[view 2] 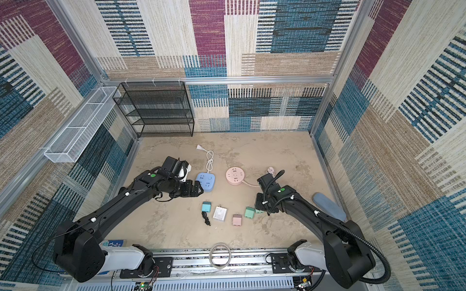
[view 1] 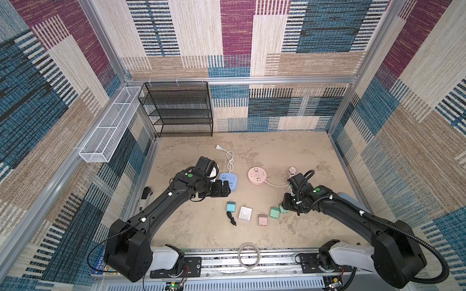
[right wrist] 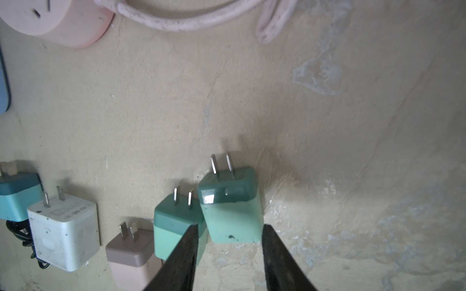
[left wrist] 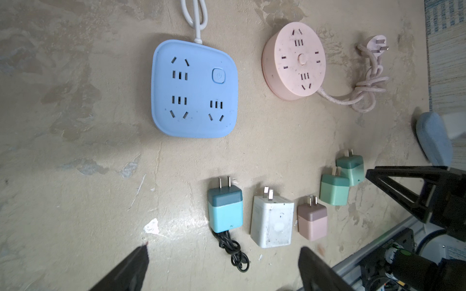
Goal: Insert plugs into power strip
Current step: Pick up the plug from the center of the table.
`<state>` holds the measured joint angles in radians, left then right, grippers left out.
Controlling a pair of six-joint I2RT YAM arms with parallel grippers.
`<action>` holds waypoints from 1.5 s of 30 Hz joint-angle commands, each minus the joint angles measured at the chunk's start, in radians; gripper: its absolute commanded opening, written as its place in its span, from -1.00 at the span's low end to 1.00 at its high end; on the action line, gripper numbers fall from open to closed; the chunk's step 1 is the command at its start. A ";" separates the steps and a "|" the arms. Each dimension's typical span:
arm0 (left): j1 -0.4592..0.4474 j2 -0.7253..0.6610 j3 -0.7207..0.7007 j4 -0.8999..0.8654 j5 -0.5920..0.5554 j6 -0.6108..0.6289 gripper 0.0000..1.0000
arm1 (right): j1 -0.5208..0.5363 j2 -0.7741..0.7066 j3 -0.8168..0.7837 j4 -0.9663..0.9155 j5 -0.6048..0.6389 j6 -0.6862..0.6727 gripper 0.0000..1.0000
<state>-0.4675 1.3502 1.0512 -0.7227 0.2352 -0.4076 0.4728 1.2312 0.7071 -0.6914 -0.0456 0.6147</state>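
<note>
In a top view, all five plugs (view 1: 245, 213) lie in a row at lower centre, none inserted. The right gripper (right wrist: 229, 226) stands spread astride the mint green plug (right wrist: 227, 191) at the row's right end. The left gripper (left wrist: 224, 247) gapes wide, empty. Beyond, the blue power strip (view 1: 229, 182) and the pink round power strip (view 1: 257, 176) have every socket vacant.

Soft, even light, faint shadows; top views bow at edges; right wrist view dim, fingers (right wrist: 181, 259) blurred
</note>
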 commanded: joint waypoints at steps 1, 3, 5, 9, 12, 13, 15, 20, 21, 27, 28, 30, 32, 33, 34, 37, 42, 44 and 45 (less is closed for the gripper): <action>-0.002 0.003 0.008 -0.012 -0.007 0.021 0.95 | 0.004 0.006 -0.005 0.035 -0.009 -0.009 -0.09; -0.001 0.003 0.008 -0.012 -0.007 0.021 0.95 | 0.008 0.008 -0.006 0.037 -0.010 -0.010 -0.07; -0.003 0.002 0.007 -0.012 -0.007 0.021 0.95 | 0.010 0.011 -0.008 0.041 -0.009 -0.008 -0.07; -0.003 0.001 0.006 -0.014 -0.007 0.025 0.95 | 0.015 0.019 -0.009 0.044 -0.006 -0.008 -0.06; -0.005 -0.001 0.001 -0.012 -0.010 0.023 0.95 | 0.018 0.023 -0.010 0.044 0.003 -0.005 -0.05; -0.005 -0.002 0.000 -0.013 -0.010 0.023 0.95 | 0.020 0.025 -0.012 0.044 0.004 -0.004 -0.05; -0.005 -0.001 -0.004 -0.013 -0.011 0.023 0.95 | 0.023 0.031 -0.015 0.047 0.003 -0.004 -0.05; -0.005 -0.001 -0.007 -0.012 -0.012 0.024 0.95 | 0.028 0.053 -0.021 0.060 0.009 -0.002 -0.04; -0.005 -0.002 -0.008 -0.013 -0.011 0.024 0.95 | 0.028 0.059 -0.022 0.060 0.011 0.000 -0.04; -0.005 -0.003 -0.013 -0.008 -0.011 0.022 0.95 | 0.030 0.082 -0.033 0.084 0.033 0.000 -0.04; -0.005 -0.003 -0.013 -0.006 -0.011 0.021 0.95 | 0.030 0.089 -0.033 0.089 0.035 -0.001 -0.04; -0.005 -0.001 -0.013 -0.006 -0.010 0.021 0.95 | 0.029 0.099 -0.032 0.099 0.040 -0.001 -0.05; -0.005 -0.001 -0.015 -0.002 -0.007 0.021 0.95 | 0.031 0.106 -0.032 0.114 0.038 -0.003 -0.05; -0.005 -0.001 -0.017 0.000 -0.005 0.022 0.95 | 0.030 0.113 -0.032 0.120 0.037 -0.003 -0.05; -0.005 0.001 -0.019 0.001 -0.004 0.020 0.95 | 0.029 0.122 -0.033 0.125 0.037 -0.002 -0.05; -0.005 0.003 -0.026 0.010 -0.001 0.017 0.95 | 0.031 0.137 -0.036 0.138 0.042 -0.003 -0.05; -0.005 0.006 -0.031 0.023 0.004 0.010 0.95 | 0.029 0.150 -0.035 0.147 0.052 -0.002 -0.04; -0.005 0.011 -0.031 0.029 0.007 0.009 0.95 | 0.030 0.155 -0.034 0.148 0.055 -0.003 -0.02; -0.005 0.015 -0.031 0.032 0.009 0.009 0.95 | 0.030 0.156 -0.034 0.151 0.054 -0.003 -0.01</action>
<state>-0.4732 1.3571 1.0237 -0.7128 0.2379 -0.4007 0.5026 1.3788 0.6796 -0.5362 -0.0154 0.6113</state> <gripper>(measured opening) 0.977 0.492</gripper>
